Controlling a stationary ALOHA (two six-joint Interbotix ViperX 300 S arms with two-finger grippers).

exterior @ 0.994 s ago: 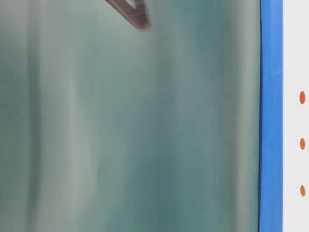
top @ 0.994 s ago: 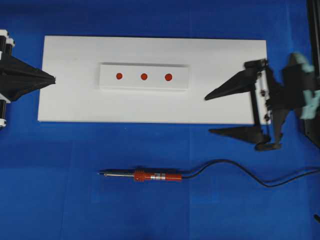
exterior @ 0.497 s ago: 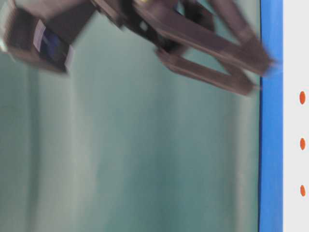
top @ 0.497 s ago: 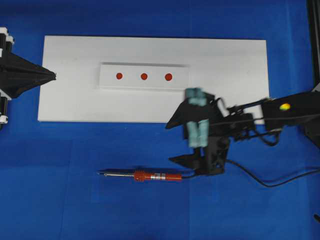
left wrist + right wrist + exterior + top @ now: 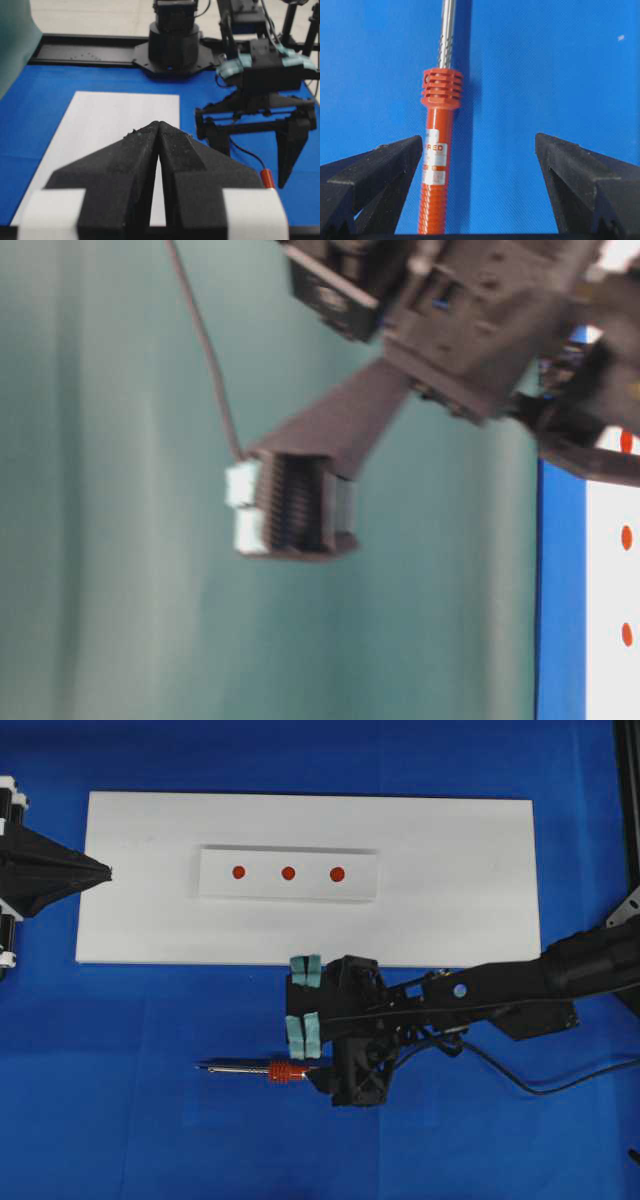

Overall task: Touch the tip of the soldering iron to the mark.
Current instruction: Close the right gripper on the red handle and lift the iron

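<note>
Two arms up. My right gripper [image 5: 479, 185] sits over the soldering iron [image 5: 268, 1070] on the blue mat [image 5: 150, 1120], jaws spread wide, straddling the red-orange handle, which lies close to one jaw; can't tell if it touches. Shaft points left, tip [image 5: 199, 1066] on the mat, well short of the white board [image 5: 460, 870] and its three red marks [image 5: 288, 873]. Left gripper [image 5: 159, 131] pressed together at the board's left edge.
</note>
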